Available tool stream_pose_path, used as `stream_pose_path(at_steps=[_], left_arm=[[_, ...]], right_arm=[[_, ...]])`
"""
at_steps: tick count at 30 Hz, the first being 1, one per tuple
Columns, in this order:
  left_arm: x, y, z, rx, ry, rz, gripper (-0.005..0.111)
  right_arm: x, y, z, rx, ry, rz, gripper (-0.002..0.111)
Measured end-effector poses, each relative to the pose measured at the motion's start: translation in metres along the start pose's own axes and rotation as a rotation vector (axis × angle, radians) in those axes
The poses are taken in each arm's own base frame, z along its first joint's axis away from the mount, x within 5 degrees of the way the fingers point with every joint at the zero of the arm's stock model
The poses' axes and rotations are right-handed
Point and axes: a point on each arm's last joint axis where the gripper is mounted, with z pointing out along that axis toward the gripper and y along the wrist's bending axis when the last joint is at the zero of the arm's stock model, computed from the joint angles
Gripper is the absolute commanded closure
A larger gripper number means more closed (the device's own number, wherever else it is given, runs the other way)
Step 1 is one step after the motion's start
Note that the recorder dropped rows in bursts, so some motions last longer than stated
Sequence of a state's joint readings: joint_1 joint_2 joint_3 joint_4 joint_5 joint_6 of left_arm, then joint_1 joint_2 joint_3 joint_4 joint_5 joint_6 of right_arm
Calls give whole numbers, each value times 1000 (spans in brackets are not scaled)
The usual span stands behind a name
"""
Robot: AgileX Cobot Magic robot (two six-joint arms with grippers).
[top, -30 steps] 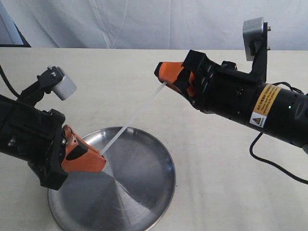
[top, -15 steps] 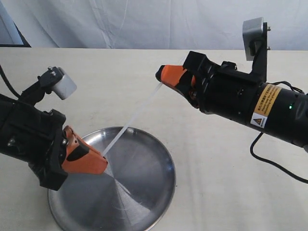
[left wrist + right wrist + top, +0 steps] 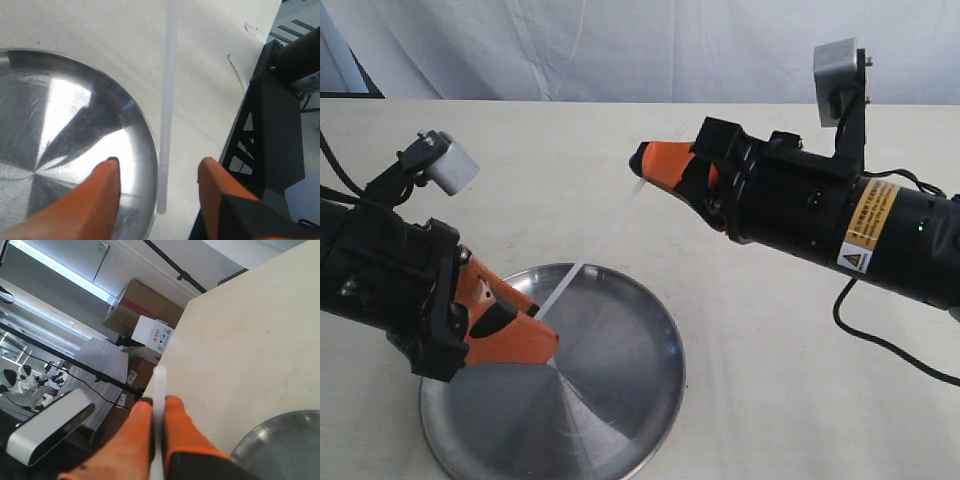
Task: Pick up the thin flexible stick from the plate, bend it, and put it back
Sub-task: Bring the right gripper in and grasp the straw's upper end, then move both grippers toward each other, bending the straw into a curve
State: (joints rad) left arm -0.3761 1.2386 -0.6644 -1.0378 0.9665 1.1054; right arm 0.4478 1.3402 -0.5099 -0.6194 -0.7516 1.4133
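Gripped at one end only: right tool point(image 3: 645, 165) pressed closed on the thin flexible stick point(image 3: 600, 238), with no gap visible between its fingers in the right wrist view. From there, slanting down and away toward the left tool point(image 3: 542, 328). Spread wide there, with the stick's free end hanging between the two orange fingers point(image 3: 107, 172) and touching neither. Directly beneath the left tool, the plate point(image 3: 650, 400); past its rim, bare bench point(image 3: 770, 380).

Most likely to fail at the left tool's closing. Only a short length of stick between those fingers, so probably a shallow bite. If closed off-centre, likely to nudge the stick aside and let it flex out of the gap instead of pinching it.

Next worry, the bend itself. With a shallow hold at either end, apt to slip free under load and spring away.

Also worth watching: the free end sits over the plate's rim rather than its middle, judging by the left wrist view. If released or lost here, probably onto the bench beside the plate, not back in it.
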Motion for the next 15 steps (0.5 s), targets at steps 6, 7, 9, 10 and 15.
stream_pose_path(at_steps=[6, 7, 9, 10, 15], left_arm=[[0, 0, 0, 0, 0, 0, 107], [0, 0, 0, 0, 0, 0, 106], [0, 0, 0, 0, -1, 11, 106], [0, 0, 0, 3, -1, 12, 106], [0, -1, 0, 9, 2, 43, 106]], right_arm=[[0, 2, 0, -26, -4, 11, 109], [0, 3, 0, -29, -4, 13, 109], [0, 3, 0, -31, -5, 15, 109], [0, 3, 0, -31, -3, 15, 109], [1, 4, 0, -40, 15, 0, 109]])
